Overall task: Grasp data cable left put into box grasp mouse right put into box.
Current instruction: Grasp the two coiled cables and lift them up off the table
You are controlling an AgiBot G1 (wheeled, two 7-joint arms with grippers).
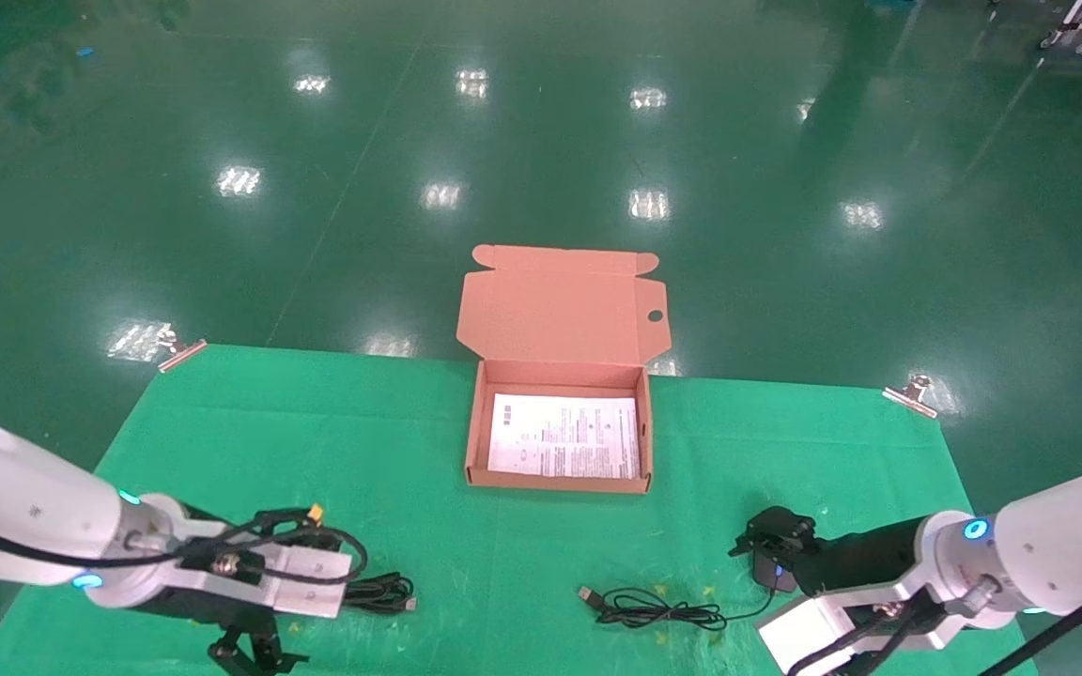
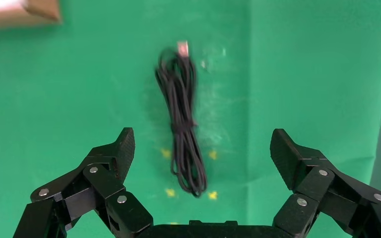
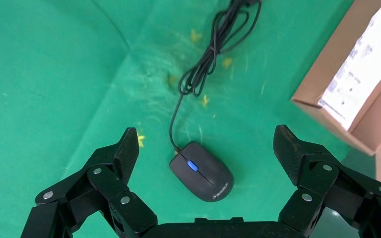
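The data cable [image 1: 381, 593], a long black bundle with a silver plug, lies on the green cloth at the front left. In the left wrist view it [image 2: 183, 124] lies lengthwise just ahead of my left gripper [image 2: 203, 138], which is open and empty above the cloth. My left gripper [image 1: 250, 652] is well in from the front edge. The black mouse [image 3: 202, 171] with a blue wheel sits between the spread fingers of my open right gripper [image 3: 206, 135], untouched. In the head view my right gripper [image 1: 774, 537] hovers over the mouse [image 1: 768, 573]. The open brown box [image 1: 477, 441] holds a white sheet.
The mouse's thin cord [image 1: 654, 608] lies coiled on the cloth between the two arms, its plug toward the left. The box's lid [image 1: 560, 305] stands open over the table's far edge. Metal clips [image 1: 182, 352] [image 1: 912, 394] hold the cloth's far corners.
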